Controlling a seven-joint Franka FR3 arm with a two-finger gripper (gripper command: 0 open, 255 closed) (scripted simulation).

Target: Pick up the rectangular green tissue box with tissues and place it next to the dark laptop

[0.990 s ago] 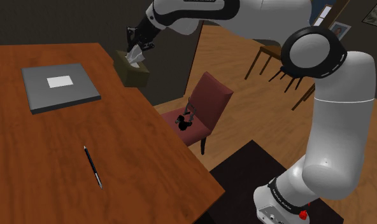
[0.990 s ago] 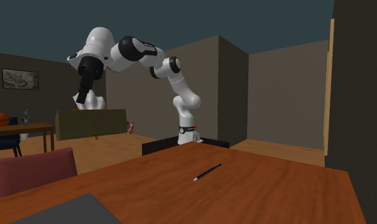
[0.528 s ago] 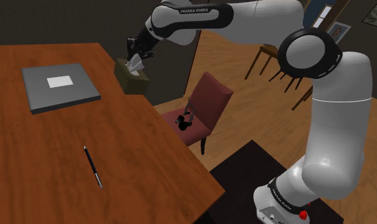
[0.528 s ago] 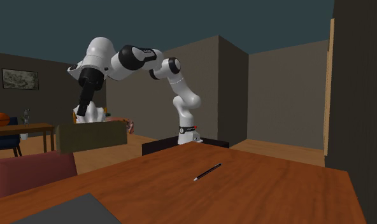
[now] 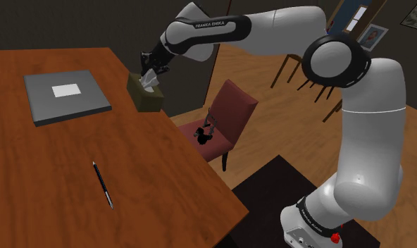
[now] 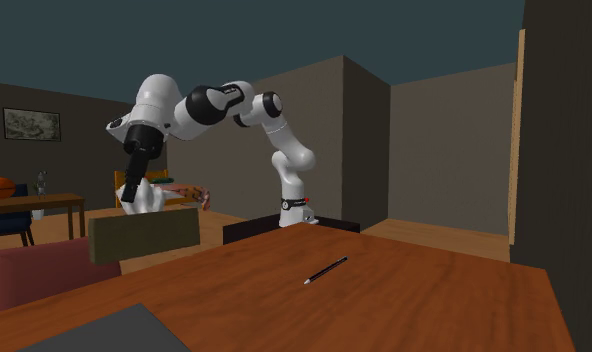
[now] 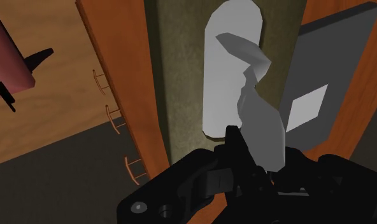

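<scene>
Brown table (image 5: 165, 165): one laptop (image 5: 84, 104), one pen (image 5: 103, 184), one tissue box (image 5: 146, 97) gripped by pincer (image 5: 151, 72).

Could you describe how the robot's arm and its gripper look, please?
The arm is made of rounded, glossy white segments with dark joints. A dark band carries the light lettering FRANKA EMIKA. The gripper is entirely black and angular. A small red button sits on the white base.

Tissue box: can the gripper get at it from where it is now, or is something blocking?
Probably yes. The gripper hangs right over the tissue box at the table edge, and nothing stands between them. The laptop and pen lie well aside.
</scene>
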